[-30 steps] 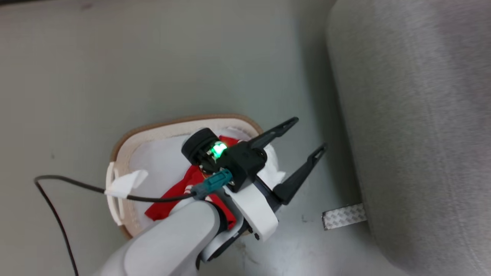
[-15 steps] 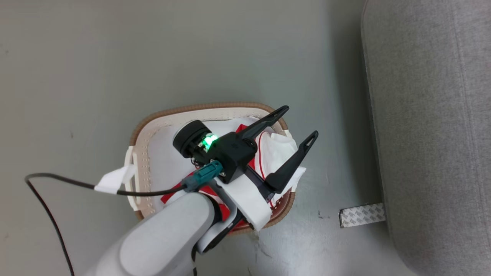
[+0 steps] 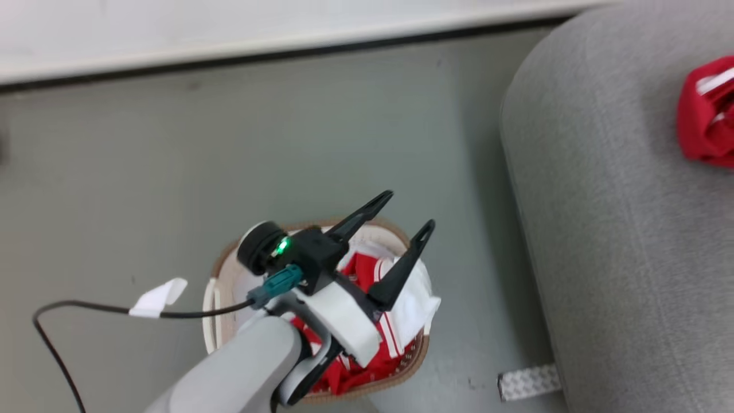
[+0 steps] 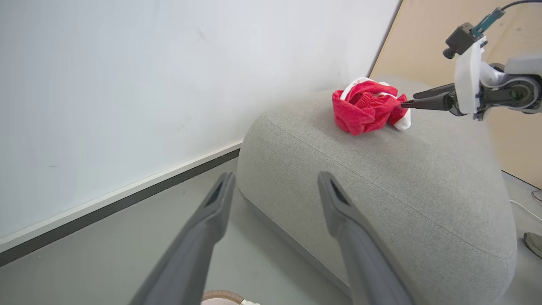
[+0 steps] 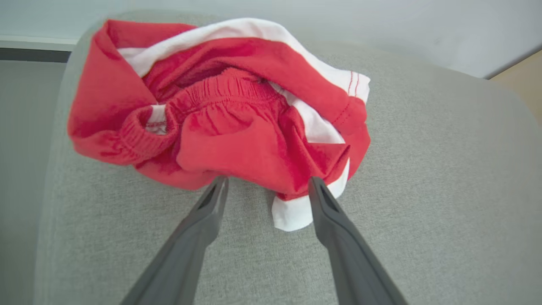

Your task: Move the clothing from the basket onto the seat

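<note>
So the thing the next grab hinged on: the clothing left in the basket (image 3: 358, 367) sat right under the left gripper (image 3: 410, 209), roughly at 6 o'clock from its fingertips in the head view. The fingers themselves pointed off toward 1 o'clock, at the seat (image 3: 602, 229), not down into the basket (image 3: 213, 318). My read is that the wrist would have needed to tip down before any pick. The pile was a crumpled heap of red and white, so I couldn't call a long axis.

The left arm was clearly the nearer one. It reached over the basket from 7 o'clock, jaws spread wide with nothing between them.

The right gripper (image 5: 266, 180) was well away over at the seat. Its jaws were also apart and empty, tips just at the near edge of the red garment on the seat (image 5: 237, 127), which lay bunched up on the cushion top.
</note>
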